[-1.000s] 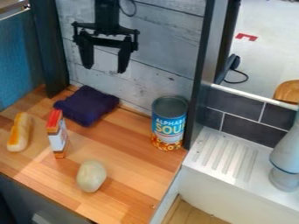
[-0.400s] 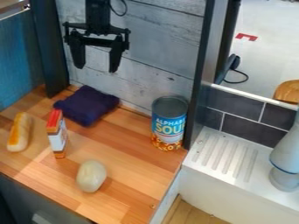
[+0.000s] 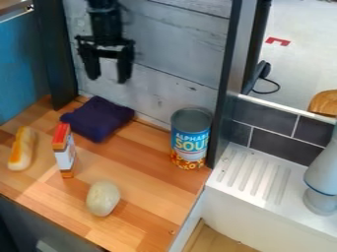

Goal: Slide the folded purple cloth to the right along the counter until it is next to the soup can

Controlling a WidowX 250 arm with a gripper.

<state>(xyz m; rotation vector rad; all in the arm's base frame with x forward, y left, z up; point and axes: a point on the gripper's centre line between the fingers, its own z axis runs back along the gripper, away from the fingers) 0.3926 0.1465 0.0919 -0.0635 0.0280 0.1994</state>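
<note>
Where cloth (image 3: pixel 97 119) lies bunched, dark purple, squarish.

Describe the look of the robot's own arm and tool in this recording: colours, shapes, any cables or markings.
The arm is black, with a bulky, blocky lower section that comes in at the top edge. The tool is black too: a wide crossbar carries two chunky fingers, each narrowing toward its tip. No markings can be made out on either.
</note>
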